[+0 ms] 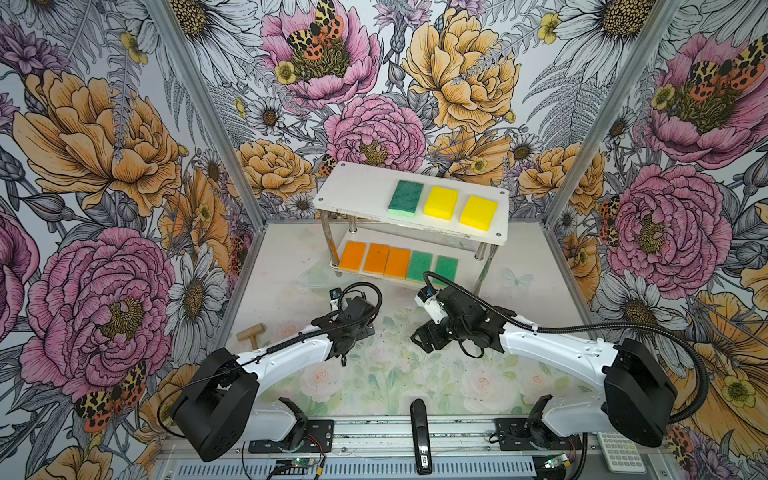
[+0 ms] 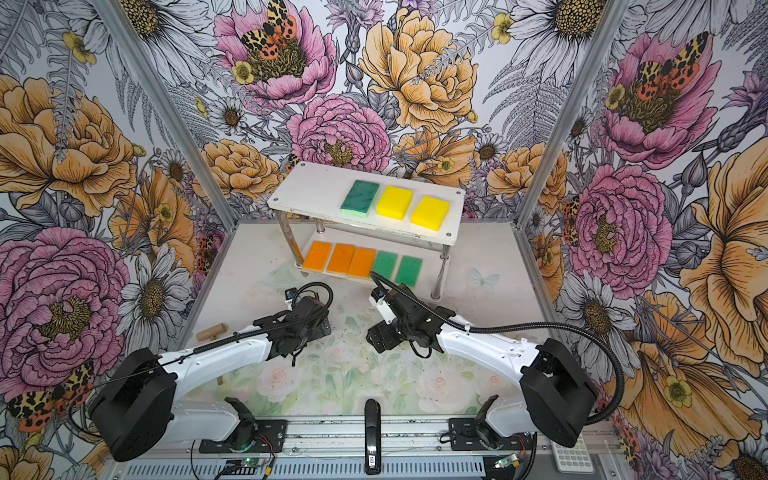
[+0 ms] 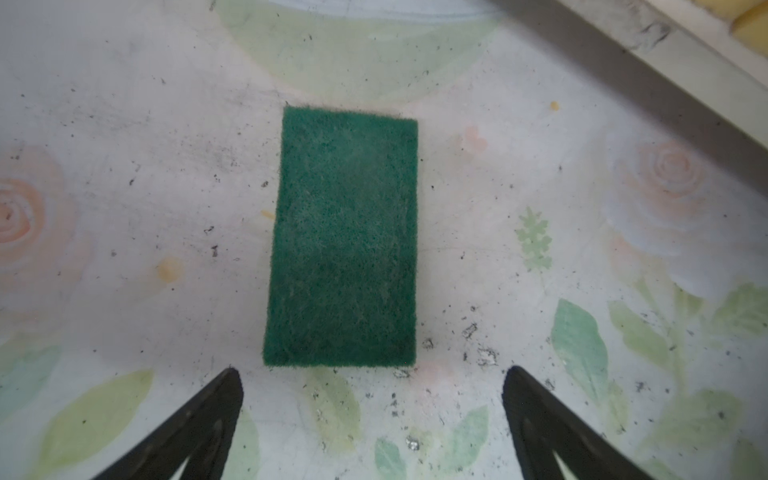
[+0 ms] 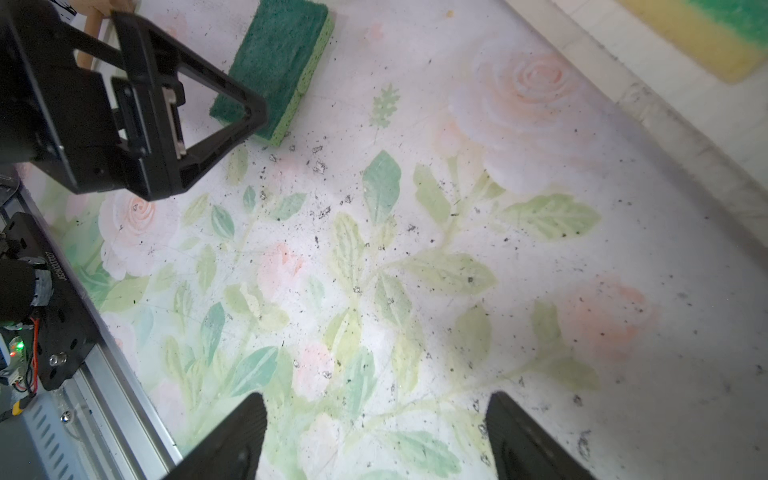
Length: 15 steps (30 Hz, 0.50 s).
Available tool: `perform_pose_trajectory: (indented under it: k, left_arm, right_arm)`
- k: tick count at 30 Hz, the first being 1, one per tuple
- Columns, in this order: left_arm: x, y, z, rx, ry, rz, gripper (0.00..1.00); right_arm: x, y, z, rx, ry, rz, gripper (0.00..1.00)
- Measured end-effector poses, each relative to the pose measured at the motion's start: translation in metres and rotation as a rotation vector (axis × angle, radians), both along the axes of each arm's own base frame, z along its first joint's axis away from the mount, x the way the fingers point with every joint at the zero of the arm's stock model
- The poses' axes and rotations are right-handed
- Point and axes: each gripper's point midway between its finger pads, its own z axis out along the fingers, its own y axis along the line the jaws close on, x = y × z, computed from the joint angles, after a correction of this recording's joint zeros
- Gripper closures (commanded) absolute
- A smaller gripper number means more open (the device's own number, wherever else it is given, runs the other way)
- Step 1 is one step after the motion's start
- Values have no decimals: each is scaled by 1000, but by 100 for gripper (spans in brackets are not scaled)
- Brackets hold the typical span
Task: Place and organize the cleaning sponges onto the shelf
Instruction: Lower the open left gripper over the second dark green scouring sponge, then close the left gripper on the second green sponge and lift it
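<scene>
Left claw (image 3: 372,376): in the left wrist view its black fingers were seen spread wide, with nothing pinched.
Dark green scouring sponge (image 3: 343,237): was seen lying flat on the floral-printed tabletop (image 3: 124,166), one short end just beside the fingertips but apart from them.
Right claw (image 4: 377,399): in the right wrist view its fingers were held apart over bare tabletop, with nothing between them.
Same sponge, right wrist view: a pale green foam layer was shown under the dark face, and one end was hidden behind a left finger.
White two-tier shelf with chrome posts (image 1: 353,191): was seen at the back of the table in both top views.
Upper board: one dark green sponge (image 1: 406,197) and two thick yellow sponges (image 1: 441,202) (image 1: 478,212) were lined up toward the right.
Lower board: three orange sponges (image 1: 352,256) (image 1: 376,258) (image 1: 398,262) and two light green sponges (image 1: 419,266) (image 1: 445,268) were set side by side.
Wooden mallet (image 1: 250,334): was seen lying beside the left arm.
</scene>
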Motion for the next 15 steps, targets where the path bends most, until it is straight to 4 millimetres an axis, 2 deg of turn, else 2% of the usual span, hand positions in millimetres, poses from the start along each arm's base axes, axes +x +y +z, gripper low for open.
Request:
perform_pose_trajectory:
  k: [15]
  left_arm:
    - [6, 3, -21, 28, 36, 23, 1]
  right_arm:
    - [-1, 0, -3, -6, 6, 2, 15]
